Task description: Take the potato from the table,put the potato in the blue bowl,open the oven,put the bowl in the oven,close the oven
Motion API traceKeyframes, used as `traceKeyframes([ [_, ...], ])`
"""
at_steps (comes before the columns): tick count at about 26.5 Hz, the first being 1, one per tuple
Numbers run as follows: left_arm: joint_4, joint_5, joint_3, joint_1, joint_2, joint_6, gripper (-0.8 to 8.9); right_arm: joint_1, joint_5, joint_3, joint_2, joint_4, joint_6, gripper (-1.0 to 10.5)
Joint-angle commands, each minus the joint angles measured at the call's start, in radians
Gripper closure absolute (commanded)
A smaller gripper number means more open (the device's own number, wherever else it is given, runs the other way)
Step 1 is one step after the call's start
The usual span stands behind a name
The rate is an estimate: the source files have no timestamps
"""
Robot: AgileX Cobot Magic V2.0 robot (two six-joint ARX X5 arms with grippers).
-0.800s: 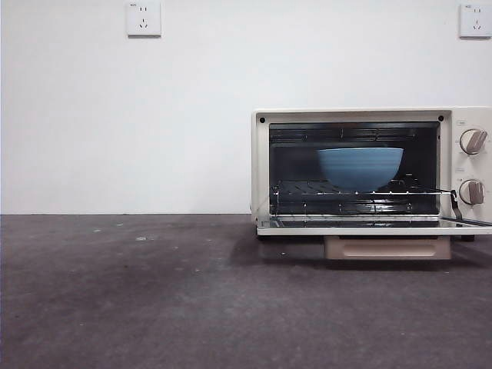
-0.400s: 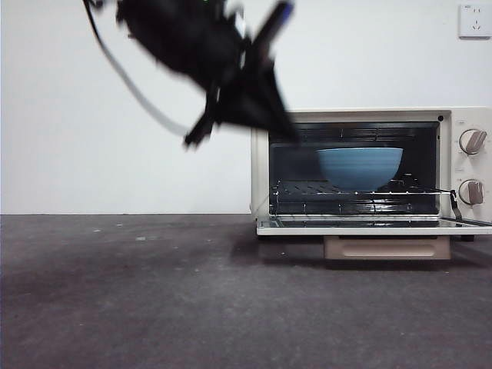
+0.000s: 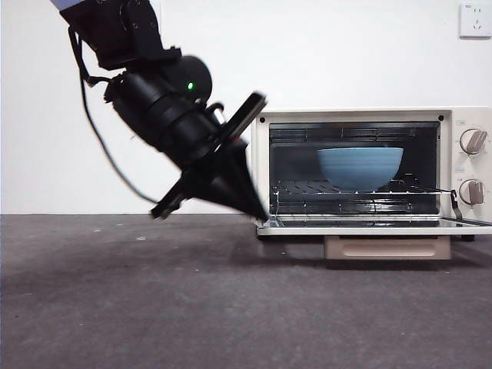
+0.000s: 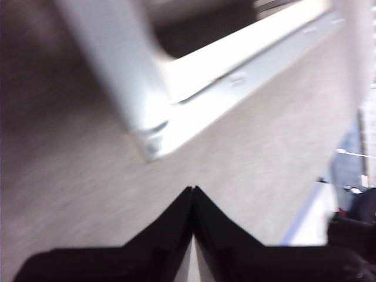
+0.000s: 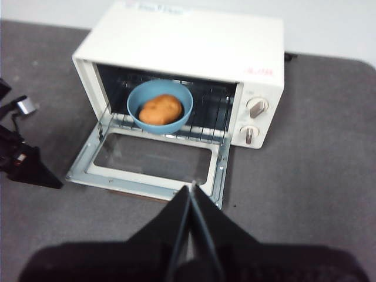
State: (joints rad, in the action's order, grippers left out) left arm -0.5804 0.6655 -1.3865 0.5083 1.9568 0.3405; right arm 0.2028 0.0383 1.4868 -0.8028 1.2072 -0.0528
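Note:
The cream oven [image 3: 260, 154] stands at the right with its door [image 3: 369, 227] folded down flat and the tan handle [image 3: 387, 247] below it. On the rack inside sits the blue bowl [image 3: 360, 165]. From above, the right wrist view shows the bowl [image 5: 160, 88] holding the orange-brown potato [image 5: 160, 110]. My left gripper [image 3: 260, 215] reaches down from the upper left, shut, its tip at the door's left front corner [image 4: 154, 144]. The right gripper [image 5: 192, 187] is shut and empty, high above and in front of the oven door.
The dark grey table [image 3: 154, 292] stretches left and in front of the oven. Two knobs [image 3: 472, 141] sit on the oven's right side. A white wall with sockets [image 3: 475, 19] stands behind. The left arm's black body [image 3: 165, 108] fills the upper left.
An arm that was out of view a second ago has swung down from the upper left. Its shut tip now sits at the left corner of the open door.

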Motion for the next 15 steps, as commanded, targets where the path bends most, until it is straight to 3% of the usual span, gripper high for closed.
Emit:
traceKeyframes([
  [1,-0.024,0.000,0.005,-0.027,0.038,-0.045,8.22,0.001,-0.003,-0.026,0.003,-0.043,-0.006,9.6],
  [15,0.092,0.065,0.005,-0.068,0.119,0.122,8.21,0.001,-0.038,-0.033,0.003,-0.087,0.001,9.6],
])
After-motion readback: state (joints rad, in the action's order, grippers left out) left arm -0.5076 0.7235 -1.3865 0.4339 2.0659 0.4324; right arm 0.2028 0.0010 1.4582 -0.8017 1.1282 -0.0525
